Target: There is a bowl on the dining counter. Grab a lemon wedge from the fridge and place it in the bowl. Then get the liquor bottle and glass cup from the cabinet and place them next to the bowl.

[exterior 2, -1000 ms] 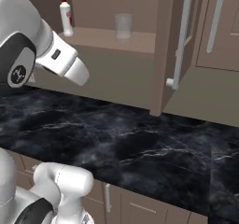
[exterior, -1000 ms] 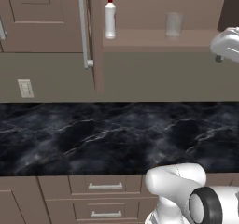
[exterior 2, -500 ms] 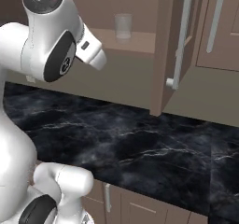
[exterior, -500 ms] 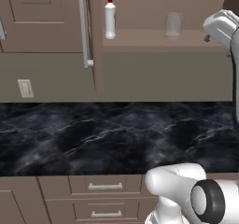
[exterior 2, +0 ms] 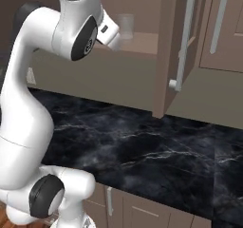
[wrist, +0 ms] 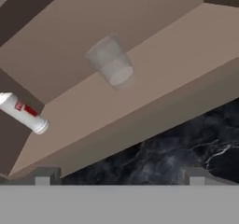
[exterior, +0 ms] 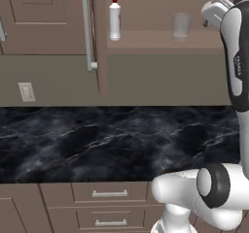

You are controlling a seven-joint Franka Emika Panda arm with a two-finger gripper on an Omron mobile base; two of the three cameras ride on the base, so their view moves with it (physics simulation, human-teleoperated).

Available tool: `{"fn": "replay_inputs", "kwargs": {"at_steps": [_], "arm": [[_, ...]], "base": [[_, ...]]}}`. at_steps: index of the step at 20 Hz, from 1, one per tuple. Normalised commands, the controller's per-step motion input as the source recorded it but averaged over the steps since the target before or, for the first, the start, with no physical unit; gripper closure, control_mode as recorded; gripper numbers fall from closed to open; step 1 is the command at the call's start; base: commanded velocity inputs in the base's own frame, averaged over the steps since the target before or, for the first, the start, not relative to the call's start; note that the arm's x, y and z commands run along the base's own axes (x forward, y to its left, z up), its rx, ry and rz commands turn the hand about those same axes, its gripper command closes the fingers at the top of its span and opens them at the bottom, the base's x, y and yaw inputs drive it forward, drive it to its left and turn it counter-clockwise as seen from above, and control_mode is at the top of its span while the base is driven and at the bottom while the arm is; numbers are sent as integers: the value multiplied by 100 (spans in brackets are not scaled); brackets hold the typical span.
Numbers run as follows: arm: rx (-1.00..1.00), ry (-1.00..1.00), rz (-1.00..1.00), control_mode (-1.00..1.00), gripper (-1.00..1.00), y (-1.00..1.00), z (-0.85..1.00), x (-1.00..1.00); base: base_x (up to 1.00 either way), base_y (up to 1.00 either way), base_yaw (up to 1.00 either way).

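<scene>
Matt wood cabinet, glossy veined marble counter.

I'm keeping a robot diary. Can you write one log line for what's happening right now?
pincer: open, empty | facing: glass cup on cabinet shelf | liquor bottle: upright, apart from cup | cabinet doors: open

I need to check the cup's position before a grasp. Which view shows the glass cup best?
The hand view: the glass cup sits central and large, upright on the shelf. The left base view shows it small; in the right base view the arm partly hides it.
</scene>
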Motion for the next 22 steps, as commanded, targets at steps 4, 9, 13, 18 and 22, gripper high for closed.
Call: {"fn": "replay_inputs", "kwargs": {"at_steps": [4,9,13,18,22], "arm": [[3,-8,0,-100,-100,-42,4,54],[7,-3,0,-100,-100,-24,-2,60],[10,-6,2,-100,-100,-15,0,58],[8,-3,1,-100,-100,-3,0,37],[8,0,2,-100,-100,0,0,43]], "base": [[0,0,0],[0,0,0],[0,0,0],[0,0,0],[0,0,0]]}}
